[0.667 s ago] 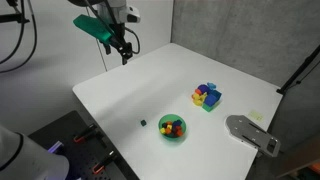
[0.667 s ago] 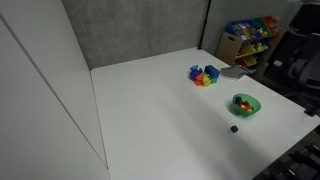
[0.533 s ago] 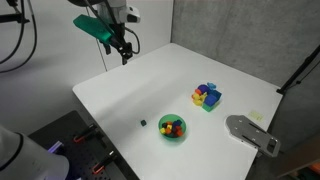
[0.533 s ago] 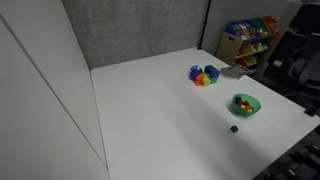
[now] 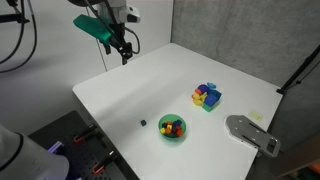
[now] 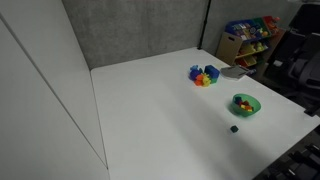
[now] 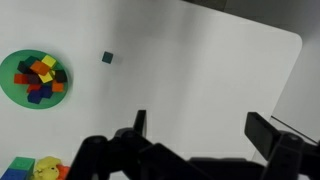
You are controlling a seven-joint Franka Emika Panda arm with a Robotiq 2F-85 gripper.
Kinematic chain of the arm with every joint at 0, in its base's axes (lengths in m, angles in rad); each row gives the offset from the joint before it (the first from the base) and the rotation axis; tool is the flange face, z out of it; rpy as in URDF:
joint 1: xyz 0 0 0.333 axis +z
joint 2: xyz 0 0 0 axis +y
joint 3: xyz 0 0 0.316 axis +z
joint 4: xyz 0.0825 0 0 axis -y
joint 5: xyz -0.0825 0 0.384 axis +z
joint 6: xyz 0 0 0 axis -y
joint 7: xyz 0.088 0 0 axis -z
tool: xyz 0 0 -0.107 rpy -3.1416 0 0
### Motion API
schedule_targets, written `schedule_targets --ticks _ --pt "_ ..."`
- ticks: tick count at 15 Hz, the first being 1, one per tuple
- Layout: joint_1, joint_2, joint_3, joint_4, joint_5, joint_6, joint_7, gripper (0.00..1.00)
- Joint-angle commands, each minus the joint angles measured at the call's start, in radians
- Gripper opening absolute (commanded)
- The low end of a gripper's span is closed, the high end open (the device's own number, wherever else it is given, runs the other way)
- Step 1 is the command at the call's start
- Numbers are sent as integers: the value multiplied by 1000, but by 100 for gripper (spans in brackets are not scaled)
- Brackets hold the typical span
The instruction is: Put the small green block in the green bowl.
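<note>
A small dark green block [image 5: 143, 124] lies on the white table, just beside the green bowl [image 5: 172, 128]. The bowl holds several coloured blocks. Both also show in the other exterior view, block [image 6: 234, 128] and bowl [image 6: 245, 105], and in the wrist view, block [image 7: 106, 58] and bowl [image 7: 33, 78]. My gripper [image 5: 125, 48] hangs high above the table, well away from the block. In the wrist view its fingers [image 7: 204, 128] stand wide apart with nothing between them.
A cluster of coloured blocks [image 5: 207, 96] sits on the table beyond the bowl. A grey metal plate [image 5: 252, 133] lies at the table's edge. A shelf with colourful items [image 6: 248, 38] stands behind the table. A white panel [image 6: 40, 110] flanks one side.
</note>
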Motion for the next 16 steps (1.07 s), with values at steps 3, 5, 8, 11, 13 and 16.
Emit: schedule_targets --ticks 3,5,8,11,13,16 --pt "-18 1 17 2 7 -3 -5 100" --pt "-22 31 28 12 -11 20 13 100" --pt "-31 91 52 16 -35 88 40 100" --pt "-42 163 75 7 -69 180 74 100" --pt "-52 221 85 2 -107 248 109 100" --pt "-67 329 88 19 -168 315 195 100"
